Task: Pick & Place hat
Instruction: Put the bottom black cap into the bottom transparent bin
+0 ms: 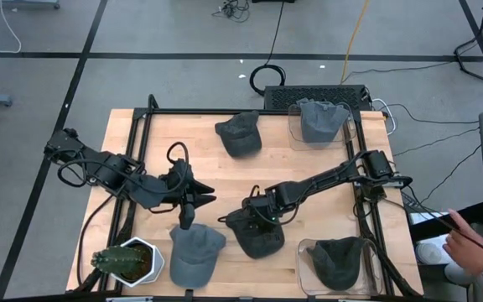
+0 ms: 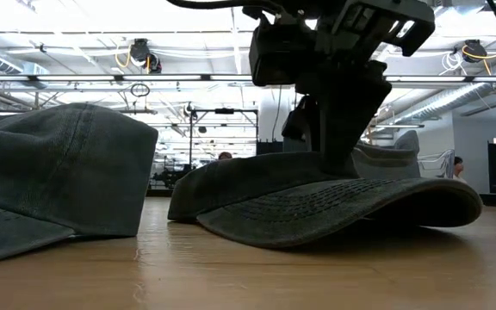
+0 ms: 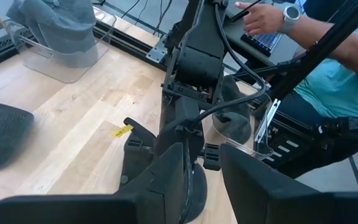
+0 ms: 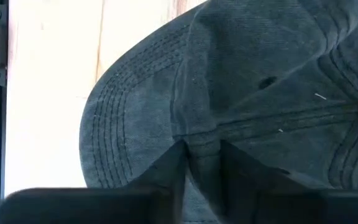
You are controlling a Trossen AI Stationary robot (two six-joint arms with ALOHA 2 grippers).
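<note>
A dark grey cap lies on the table's near middle, its brim resting on the wood. My right gripper stands over its crown from above and is shut on it. My left gripper hovers mostly closed just to the cap's left, touching nothing. A lighter grey cap lies flat at the near edge, beside the left gripper. Another dark cap lies toward the far edge. My right gripper pinches a raised fold of the crown's front, just behind the brim seam, between its two fingers. The fingers come from above, pointing down. The cap stays on the table, brim and rim on the wood.
A clear bin at the far right holds a grey cap; a clear bin at the near right holds a dark cap. A cactus in a white pot stands at the near left. A person's hand is beyond the right edge.
</note>
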